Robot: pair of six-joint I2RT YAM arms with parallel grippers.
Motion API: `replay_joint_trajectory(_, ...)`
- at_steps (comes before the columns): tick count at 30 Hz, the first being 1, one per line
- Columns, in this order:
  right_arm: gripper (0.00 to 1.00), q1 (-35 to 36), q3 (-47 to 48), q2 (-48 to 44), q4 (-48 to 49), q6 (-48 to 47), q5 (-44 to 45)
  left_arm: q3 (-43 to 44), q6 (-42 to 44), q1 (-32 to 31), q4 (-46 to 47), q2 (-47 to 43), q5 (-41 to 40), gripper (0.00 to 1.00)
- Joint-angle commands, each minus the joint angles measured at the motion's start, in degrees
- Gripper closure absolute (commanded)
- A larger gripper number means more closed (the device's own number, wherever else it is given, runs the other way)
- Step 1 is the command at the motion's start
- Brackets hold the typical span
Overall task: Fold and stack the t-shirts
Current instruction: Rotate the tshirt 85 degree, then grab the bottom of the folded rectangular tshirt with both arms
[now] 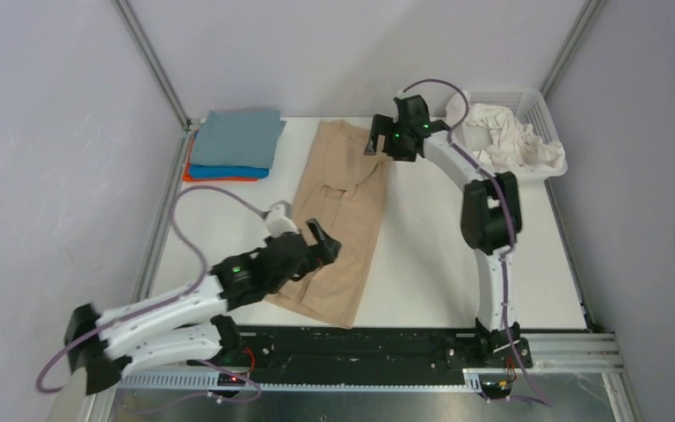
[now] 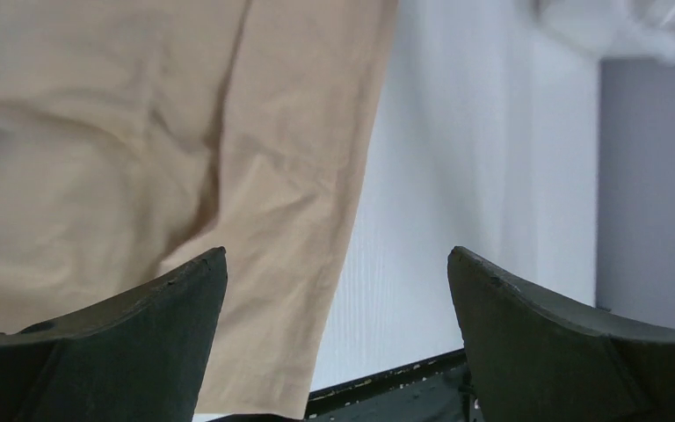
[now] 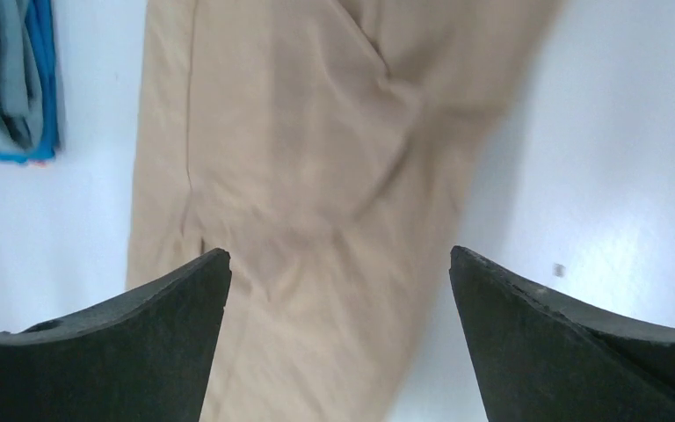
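Down close to the arm bases, the left gripper [image 1: 319,244] hangs over the near end of the tan t-shirt [image 1: 343,211]. Its fingers are wide apart and hold nothing. The shirt lies flat on the table [image 1: 439,264], folded into one long strip. The strip runs from the near edge away to the far side. So the left gripper is closest to the near end, and the right gripper [image 1: 378,141] is over the far end. Its fingers are wide apart and empty too. I think the next fold brings one end over the other. Far off on the left sits a stack of folded t-shirts [image 1: 235,141]. Far off on the right, white t-shirts [image 1: 505,145] wait in a basket [image 1: 540,105].
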Motion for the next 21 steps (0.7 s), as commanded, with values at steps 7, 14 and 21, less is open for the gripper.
replay_joint_trajectory(7, 0.01, 10.8, -39.4, -40.3, 1.9, -13.4, 9.2, -10.0, -0.1, 8.5, -32.8, -30.2, -6.6, 0.0)
replay_joint_trajectory(14, 0.01, 28.9, -51.3, -46.4, 3.7, -11.7, 10.1, -16.1, -1.8, 12.8, -30.2, -29.2, 0.3, 0.03)
replay_joint_trajectory(21, 0.01, 36.4, -52.6, -47.6, 2.9, -9.3, 11.9, -18.8, -3.9, 13.7, -26.9, -20.3, 2.9, 0.18)
